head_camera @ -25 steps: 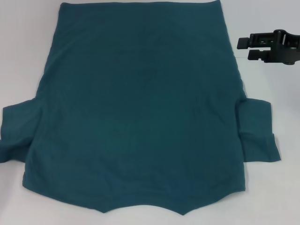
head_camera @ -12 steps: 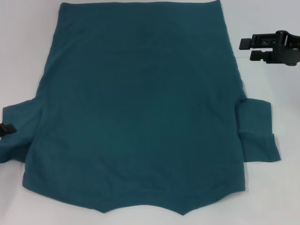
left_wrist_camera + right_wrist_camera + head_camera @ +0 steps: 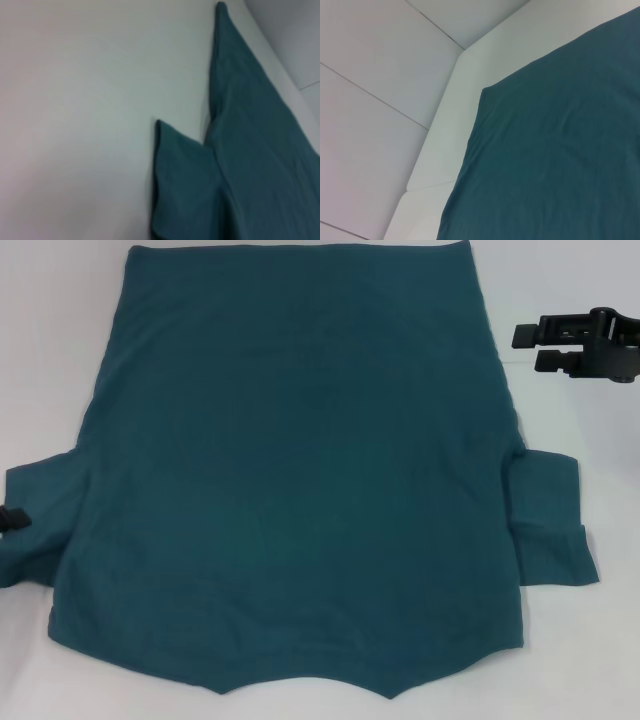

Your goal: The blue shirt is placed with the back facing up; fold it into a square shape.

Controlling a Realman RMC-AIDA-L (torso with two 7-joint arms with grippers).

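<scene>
A blue shirt (image 3: 300,480) lies spread flat, plain back up, across a white table (image 3: 590,660), filling most of the head camera's view. Its collar edge sits nearest the robot, notched at the middle, with the body running away toward the straight hem at the far end. Both short sleeves jut out sideways from the shirt's near half, the right one creased and doubled over at its cuff.

At the shirt's left sleeve, only a small black tip of the left claw (image 3: 10,517) shows at the frame's edge, over the cuff; whether its fingers are spread or closed cannot be told. The left wrist camera looks along that sleeve (image 3: 185,185) and the shirt's side edge on the pale tabletop.

Farther off, beside the shirt's right edge near the hem end, the right claw (image 3: 525,348) hovers clear of the cloth, its two black fingers parted with a narrow gap and gripping nothing. The right wrist camera takes in the shirt's far hem corner (image 3: 487,92) and the table's edge beyond it.
</scene>
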